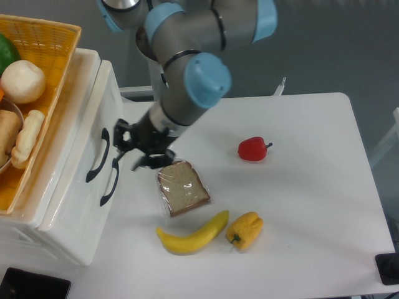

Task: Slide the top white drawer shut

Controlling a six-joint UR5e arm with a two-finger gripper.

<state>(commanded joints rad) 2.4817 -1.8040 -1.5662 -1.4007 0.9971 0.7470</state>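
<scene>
Top white drawer [84, 134] sits pushed in, its flat front level with the lower drawer [84, 205] beneath it, and its black curved handle [96, 156] lies just to the left of the gripper [138, 149]. The gripper stands a little apart from that handle, touching neither it nor the drawer front, with its black fingers [140, 165] spread apart and nothing between them. The second black handle [110, 182], on the lower drawer, sits below and left of the gripper. Just below and right of the gripper lies a slice of bread [182, 187] in clear wrapping, its near corner close to the fingertips. Farther down from the hand, past the bread, a banana [192, 235] rests on the white table [299, 205], with a yellow pepper [244, 230] just beside its right end. A red pepper [252, 149] lies well off to the gripper's right, at roughly the same height in the picture. Up and to the left of the hand, on top of the cabinet, a woven basket [53, 43] holds rounded food items.
</scene>
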